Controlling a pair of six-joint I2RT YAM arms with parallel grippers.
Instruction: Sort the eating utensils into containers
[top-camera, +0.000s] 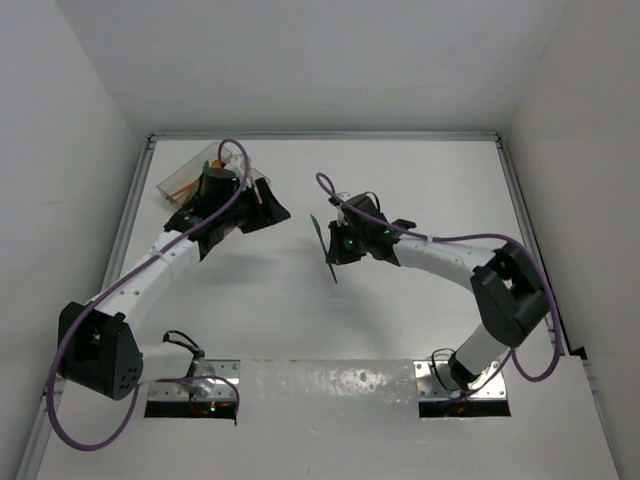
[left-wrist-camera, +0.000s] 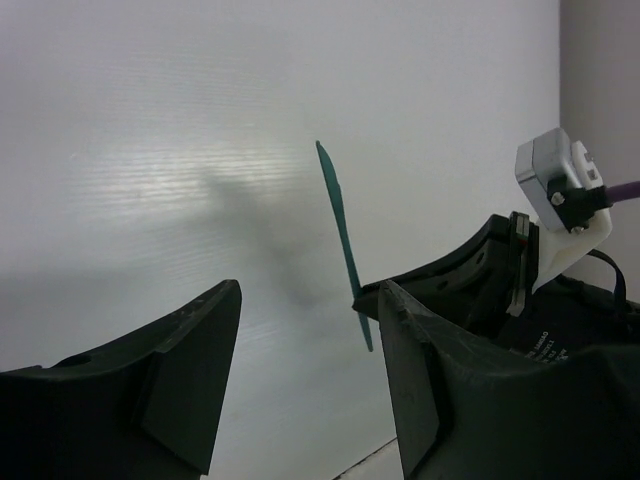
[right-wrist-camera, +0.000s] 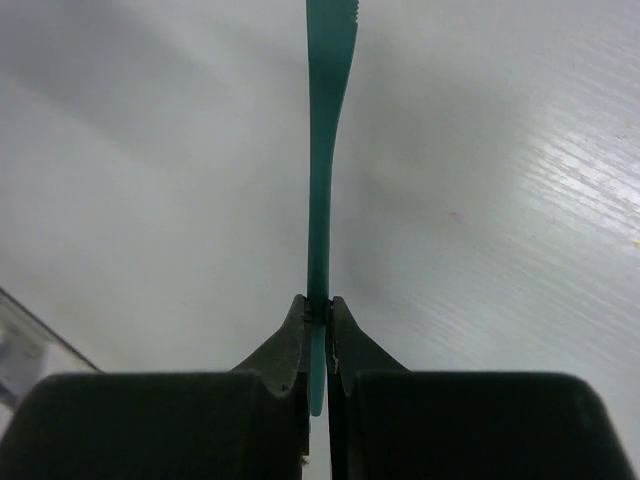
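My right gripper (top-camera: 335, 247) is shut on a teal knife (top-camera: 324, 250) and holds it above the table's middle, blade pointing away from the fingers. In the right wrist view the knife (right-wrist-camera: 320, 180) is pinched near its handle end between the shut fingertips (right-wrist-camera: 318, 305). The clear tray (top-camera: 183, 181) sits at the far left with orange utensils (top-camera: 214, 164) in it, partly hidden by my left arm. My left gripper (top-camera: 268, 207) is open and empty just right of the tray. The left wrist view shows its spread fingers (left-wrist-camera: 310, 300) and the teal knife (left-wrist-camera: 341, 235) beyond.
White walls close in the table on the left, right and far side. A raised rail (top-camera: 320, 136) runs along the far edge. Purple cables (top-camera: 232, 150) loop over both arms. The two grippers are close to each other.
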